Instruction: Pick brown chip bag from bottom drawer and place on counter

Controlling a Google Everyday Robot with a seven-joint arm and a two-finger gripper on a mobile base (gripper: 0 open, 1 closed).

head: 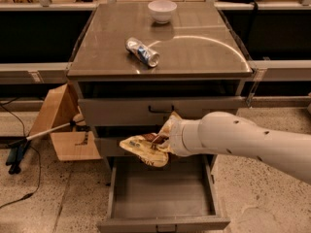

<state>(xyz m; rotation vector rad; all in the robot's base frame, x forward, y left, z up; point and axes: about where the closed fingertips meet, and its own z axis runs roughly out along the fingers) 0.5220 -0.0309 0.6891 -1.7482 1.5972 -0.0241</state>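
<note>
The brown chip bag (pixel 145 148), tan-yellow and crinkled, hangs in the air in front of the middle drawer, above the open bottom drawer (pixel 163 191). My gripper (pixel 163 141) is shut on the bag's right end, at the tip of the white arm that reaches in from the right. The bottom drawer is pulled out and its grey floor shows nothing inside. The counter (pixel 194 47) lies above, glossy grey-brown.
A crushed silver-blue can (pixel 143 52) lies on the counter's left middle and a white bowl (pixel 162 10) stands at its back. A cardboard box (pixel 63 125) and a white-handled tool (pixel 41 136) sit on the floor to the left of the cabinet.
</note>
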